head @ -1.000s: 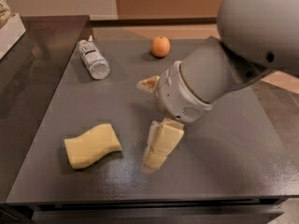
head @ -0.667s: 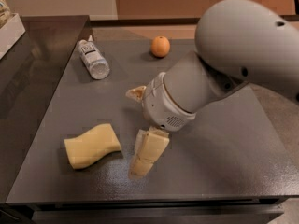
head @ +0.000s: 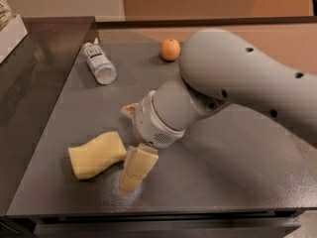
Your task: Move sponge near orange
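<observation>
The pale yellow sponge [head: 95,155] lies flat on the dark grey table [head: 237,182], front left. The small orange [head: 170,49] sits at the table's far edge, well away from the sponge. My gripper [head: 127,148] hangs at the sponge's right end, low over the table. It is open: one pale yellow finger [head: 136,168] stands just right of and in front of the sponge, the other finger [head: 130,110] behind it. My grey arm covers the table's middle and right.
A clear plastic bottle [head: 99,63] lies on its side at the back left. A lower dark counter [head: 29,83] runs along the left, with a white object [head: 10,31] at its far end. The table's front edge is close below the sponge.
My arm and gripper have moved left across the table to the sponge's right end. The sponge, orange and bottle have not moved.
</observation>
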`<state>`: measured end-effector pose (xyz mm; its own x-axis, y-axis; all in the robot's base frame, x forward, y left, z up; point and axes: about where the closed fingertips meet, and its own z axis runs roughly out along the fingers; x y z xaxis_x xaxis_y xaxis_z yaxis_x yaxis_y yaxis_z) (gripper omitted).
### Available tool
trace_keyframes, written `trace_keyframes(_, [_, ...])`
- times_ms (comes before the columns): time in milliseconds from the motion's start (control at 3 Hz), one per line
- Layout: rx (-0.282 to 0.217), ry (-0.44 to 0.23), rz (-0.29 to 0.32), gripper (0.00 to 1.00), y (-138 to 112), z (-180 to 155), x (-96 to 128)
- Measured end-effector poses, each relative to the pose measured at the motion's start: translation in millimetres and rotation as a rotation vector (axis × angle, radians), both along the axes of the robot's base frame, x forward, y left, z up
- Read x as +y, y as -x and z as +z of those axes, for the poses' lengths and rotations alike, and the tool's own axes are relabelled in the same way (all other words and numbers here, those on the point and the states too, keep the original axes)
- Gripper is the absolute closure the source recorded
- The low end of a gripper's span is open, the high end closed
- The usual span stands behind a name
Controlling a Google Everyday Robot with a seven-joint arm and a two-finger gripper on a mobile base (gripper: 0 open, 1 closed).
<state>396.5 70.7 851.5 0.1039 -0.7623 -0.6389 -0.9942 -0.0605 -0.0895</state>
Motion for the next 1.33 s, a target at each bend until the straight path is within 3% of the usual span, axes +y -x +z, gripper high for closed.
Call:
trace_keyframes(333, [0.027, -0.010, -0.020, 0.00, -6.3, -13.3, 7.1])
trace_keyframes(667, [0.053, -0.024, -0.036, 0.18, -12.8, -20.9, 16.0])
trace_keyframes(1333, [0.089, -0.075, -0.074, 0.65, -25.7, -5.0, 21.8])
